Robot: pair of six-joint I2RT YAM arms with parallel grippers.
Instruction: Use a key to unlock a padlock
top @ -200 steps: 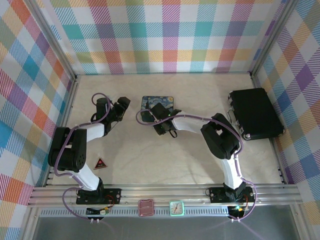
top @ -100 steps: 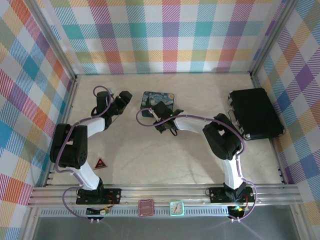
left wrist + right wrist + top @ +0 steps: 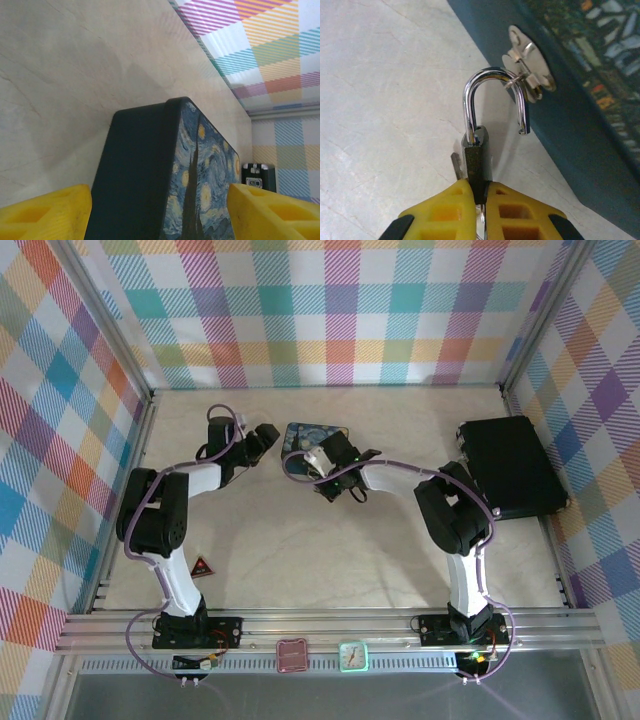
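Your right gripper (image 3: 479,192) had its jaws clamped on the small dark metal padlock (image 3: 477,159), its chrome shackle (image 3: 470,95) open yet hooked through the hasp (image 3: 532,75) of the blue starry-night painted tin (image 3: 570,130). Your left gripper (image 3: 160,200) held its jaws apart, still short of that tin. Unlocking looked done; next you needed to unhook the shackle.

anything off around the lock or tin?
Only the padlock: its shackle is open, free leg out of the body, loop hooked through the hasp on the blue tin. The right gripper is shut on the body. Nothing else stands out.
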